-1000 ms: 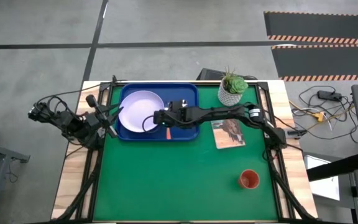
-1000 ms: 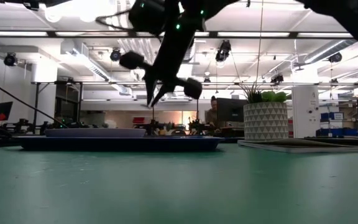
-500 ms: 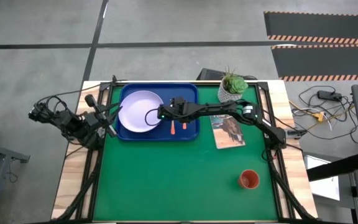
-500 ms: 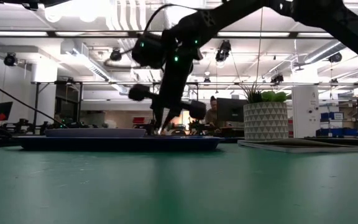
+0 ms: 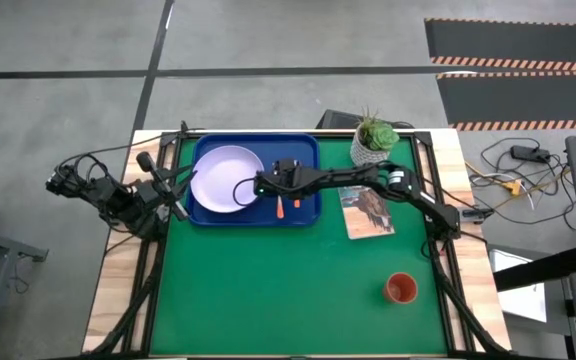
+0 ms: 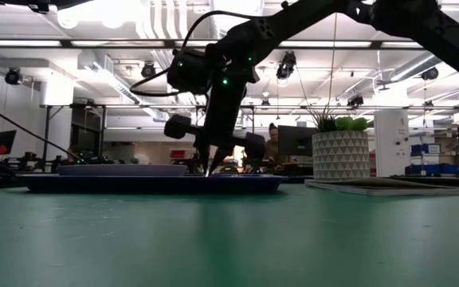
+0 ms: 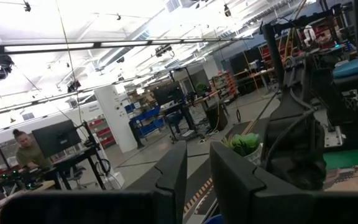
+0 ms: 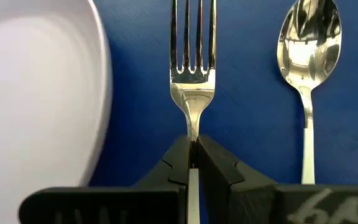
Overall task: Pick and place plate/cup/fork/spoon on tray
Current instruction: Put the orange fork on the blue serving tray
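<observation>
The blue tray lies at the table's far left, with the lavender plate in its left half. The spoon lies in the tray to the plate's right. Between spoon and plate is the fork, with my right gripper shut on it; both orange handles show in the high view. In the low view that gripper reaches down to the tray's rim height. The orange-red cup stands on the green mat at the near right. My left gripper waits open at the table's left edge. My right gripper pinches the fork's narrow silver neck, just behind the prongs, between its two fingertips. The fingers slant down from above and point along the fork, prongs ahead of them. The fork is low over the tray floor; whether it rests on it, I cannot tell.
A white pot with a green plant stands at the far edge, right of the tray. A printed booklet lies just in front of it. The green mat's middle and near left are bare.
My right gripper, still shut on the fork, has come down from above the tray until its fingertips are at rim height, shifting slightly to the right. Most of the descent came early; it has since almost stopped. The fork is now beside the spoon.
</observation>
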